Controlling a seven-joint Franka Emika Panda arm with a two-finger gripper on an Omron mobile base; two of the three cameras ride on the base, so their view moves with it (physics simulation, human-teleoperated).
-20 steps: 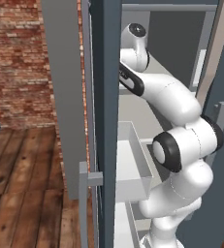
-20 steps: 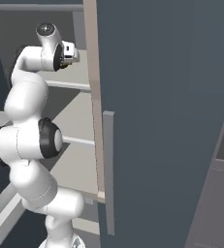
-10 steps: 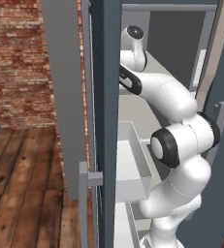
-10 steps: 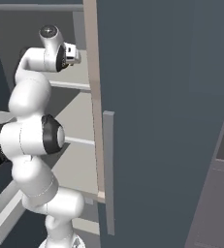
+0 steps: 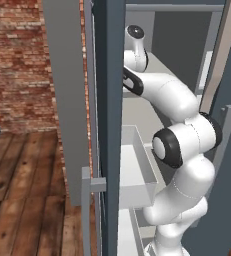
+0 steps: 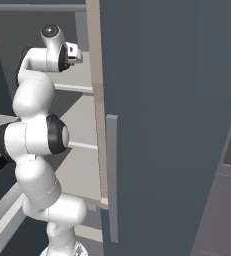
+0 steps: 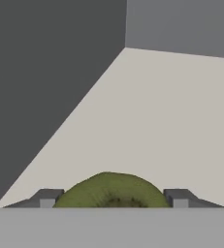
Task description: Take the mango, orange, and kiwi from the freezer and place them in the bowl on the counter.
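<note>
Brick wall (image 5: 17, 65) and plank floor (image 5: 27, 200) lay off to the left, and the tall dark freezer (image 6: 167, 125) stood with its long door (image 5: 109, 100) swung open. A white robot arm (image 5: 182, 150) rose in front of it and reached up and in, over a pale upper shelf (image 6: 84, 70). Lower down, a white drawer (image 5: 137, 170) stood pulled out beside the arm's elbow.

Seen from the hand itself, the gripper (image 7: 113, 198) pointed along the bare shelf (image 7: 162, 116) toward the back corner, where dark grey walls (image 7: 45, 72) met. A kiwi (image 7: 111, 190), olive green and rounded, sat right between the two dark fingertips (image 7: 45, 197), one on each side of it. Both tips lay just beside the fruit, but whether they pressed on it could not be told; the lower part of the kiwi was cut off at the bottom of that view. From the right base camera the hand (image 6: 69, 52) was visible above the shelf, its fingers too small to make out.
</note>
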